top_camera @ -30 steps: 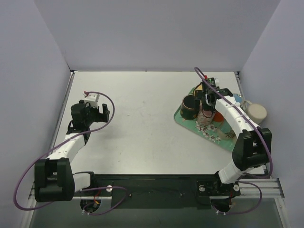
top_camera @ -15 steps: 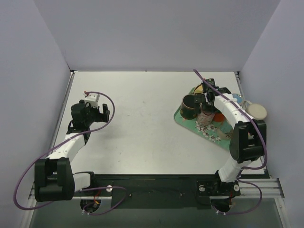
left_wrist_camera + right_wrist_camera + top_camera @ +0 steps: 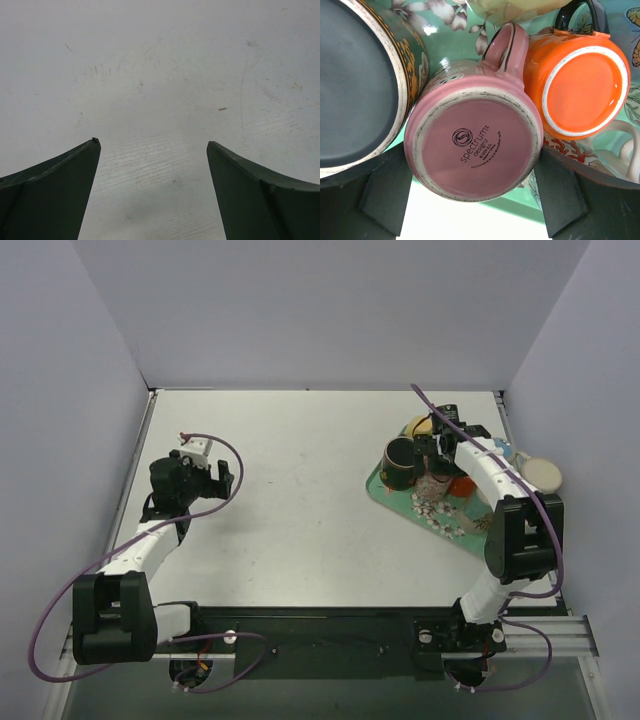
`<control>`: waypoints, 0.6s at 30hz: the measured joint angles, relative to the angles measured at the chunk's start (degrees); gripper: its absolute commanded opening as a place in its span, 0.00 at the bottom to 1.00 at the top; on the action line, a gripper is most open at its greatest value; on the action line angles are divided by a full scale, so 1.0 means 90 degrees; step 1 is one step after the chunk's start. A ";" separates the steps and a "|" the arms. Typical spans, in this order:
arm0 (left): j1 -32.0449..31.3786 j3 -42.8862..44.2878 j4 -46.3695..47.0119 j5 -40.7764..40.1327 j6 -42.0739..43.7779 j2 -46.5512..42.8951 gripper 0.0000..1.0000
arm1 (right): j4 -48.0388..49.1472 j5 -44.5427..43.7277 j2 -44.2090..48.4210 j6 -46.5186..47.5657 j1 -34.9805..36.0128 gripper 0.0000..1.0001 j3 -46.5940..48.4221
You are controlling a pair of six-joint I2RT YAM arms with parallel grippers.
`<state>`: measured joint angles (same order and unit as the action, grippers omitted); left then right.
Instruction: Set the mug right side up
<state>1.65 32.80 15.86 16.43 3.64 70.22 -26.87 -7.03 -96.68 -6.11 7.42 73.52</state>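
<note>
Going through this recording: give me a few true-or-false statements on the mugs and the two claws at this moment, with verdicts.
1. The pink mug stands base up. True.
2. The orange mug beside it is upright. False: its base faces up too.
3. The left claw holds a mug. False: it is open over the bare table.
4. The right claw straddles the pink mug, one finger on each side. True.

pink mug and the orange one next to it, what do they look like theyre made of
Pink mug: likely glazed ceramic, glossy; its upturned base has a rough, worn bare ring and a printed maker's stamp. Orange mug: likely ceramic too, shiny orange glaze with a matte white foot ring.
</note>
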 measured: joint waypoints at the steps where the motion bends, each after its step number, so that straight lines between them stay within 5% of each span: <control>1: 0.0000 0.0000 -0.0034 0.0049 0.0029 0.0000 1.00 | 0.0029 0.0000 0.0041 0.0002 0.0000 0.00 -0.0039; 18: -0.0092 0.1428 -0.2086 0.1916 -0.0022 -0.0194 0.90 | -0.0189 0.0236 0.2237 -0.0243 0.0321 0.00 -0.1071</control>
<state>0.82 45.65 -2.92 33.67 3.44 68.47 -28.58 -4.91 -76.55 -8.29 10.31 63.88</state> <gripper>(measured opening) 0.911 0.807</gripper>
